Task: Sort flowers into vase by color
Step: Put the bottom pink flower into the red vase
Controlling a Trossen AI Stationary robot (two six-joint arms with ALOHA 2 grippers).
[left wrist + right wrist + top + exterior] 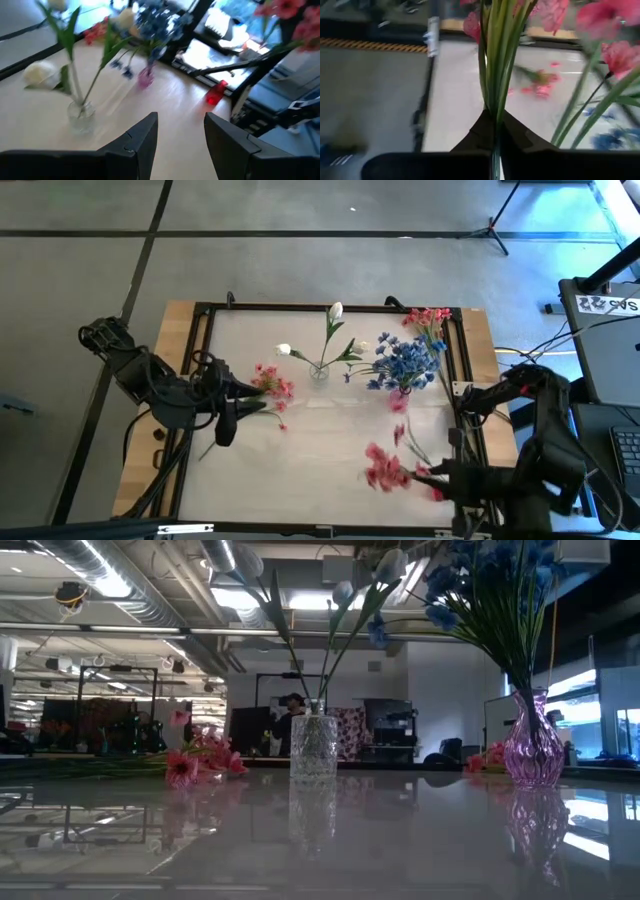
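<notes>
A clear glass vase [319, 370] holds white buds [335, 310] at the table's middle. To its right, a pink glass vase [399, 398] holds blue flowers [405, 360]. Loose pink flowers [272, 385] lie on the table left of the clear vase, and more pink flowers [428, 318] lie at the far right corner. My left gripper [232, 408] is open beside the left pink flowers, with nothing between its fingers [145, 132]. My right gripper [437, 476], near the front right, is shut on a pink sprig [385, 470]. My right gripper pinches the pink sprig's bundle of thin green stems [495, 102] between its two fingers. The stems run on past the fingertips, in line with the fingers. The pink blooms [615, 20] stand beyond the fingertips, toward the table's left, and the sprig is above the tabletop.
A black frame [205, 330] borders the white work surface. A single pink bloom [398, 432] of the held sprig is in front of the pink vase. Open tabletop lies between the two arms, near the front edge. Equipment and cables stand off the table's right side.
</notes>
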